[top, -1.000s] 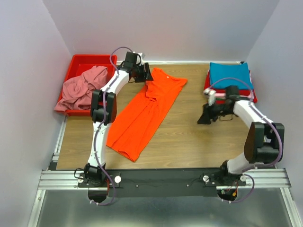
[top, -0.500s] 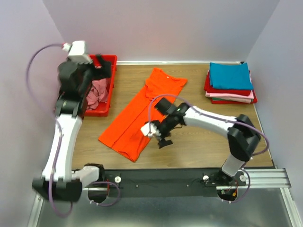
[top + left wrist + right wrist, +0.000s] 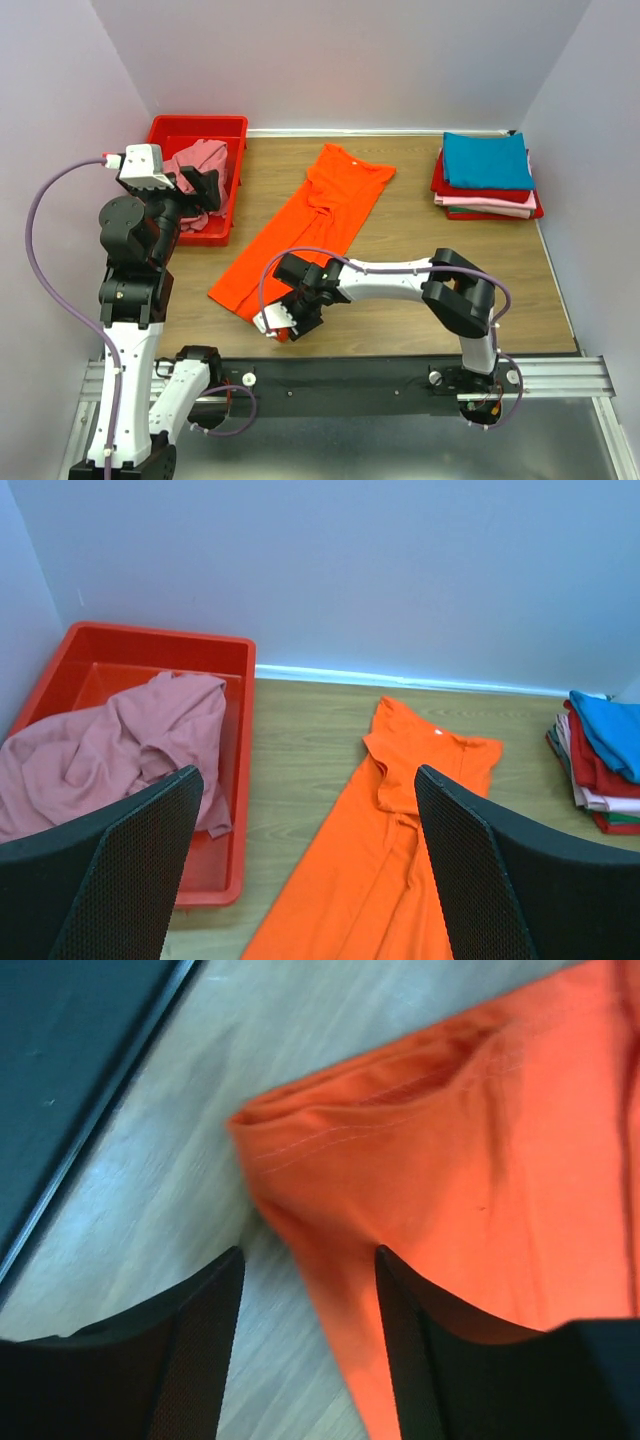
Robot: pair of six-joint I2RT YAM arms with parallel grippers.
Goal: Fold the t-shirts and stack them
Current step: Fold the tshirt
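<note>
An orange t-shirt (image 3: 310,230) lies diagonally on the wooden table, folded lengthwise, collar to the far side. My right gripper (image 3: 285,322) is low at its near hem corner. In the right wrist view its jaws (image 3: 310,1255) stand apart, and the orange hem edge (image 3: 470,1160) runs between them. My left gripper (image 3: 200,185) hangs high beside the bin, open and empty (image 3: 308,780). A crumpled dusty pink t-shirt (image 3: 198,157) (image 3: 110,740) lies in the red bin. Folded t-shirts (image 3: 487,170) (image 3: 610,735) are stacked at the far right, teal on top.
The red plastic bin (image 3: 200,125) (image 3: 150,638) sits at the far left corner against the wall. White walls close in the table on three sides. A black rail (image 3: 350,375) (image 3: 60,1050) runs along the near edge, close to my right gripper.
My left gripper left the orange shirt's collar and rose beside the bin. My right gripper crossed from near the stack to the shirt's near hem corner.
</note>
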